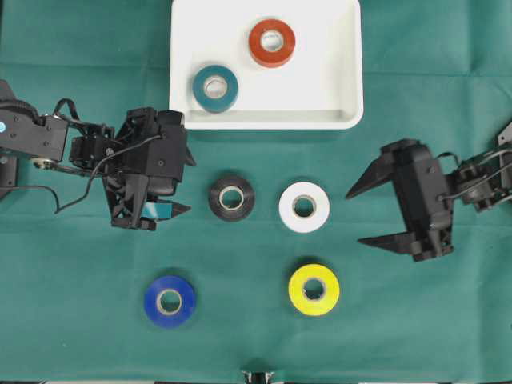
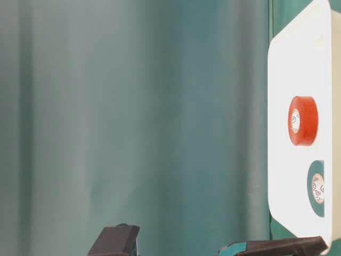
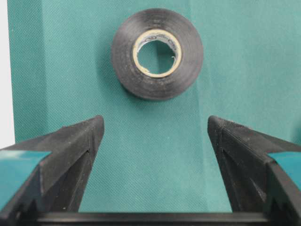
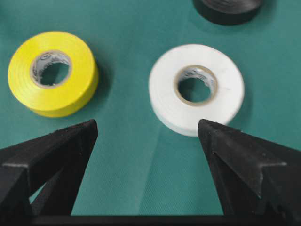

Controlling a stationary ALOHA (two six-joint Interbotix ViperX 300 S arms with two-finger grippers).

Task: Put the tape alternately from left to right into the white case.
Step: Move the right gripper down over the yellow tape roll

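Overhead: white case [image 1: 344, 80] at table's far edge holds 2 rolls, teal roll [image 1: 215, 88] and red-orange roll [image 1: 272, 42]; 4 remain outside.
Left wrist: left gripper [image 3: 153, 129] wide open, empty; black roll [image 3: 157, 53] straight ahead.
Right wrist: right gripper [image 4: 148, 129] wide open, empty; white roll [image 4: 196, 89] ahead, nearest.

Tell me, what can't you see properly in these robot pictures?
- Round black tape roll: right wrist view, cut off by the top edge.
- Shallow white plastic case: table-level view, cut off by the right edge.
- Round teal tape roll: same view, partly hidden by the case's wall.
- Left gripper fingers: left wrist view, bases cut off below.
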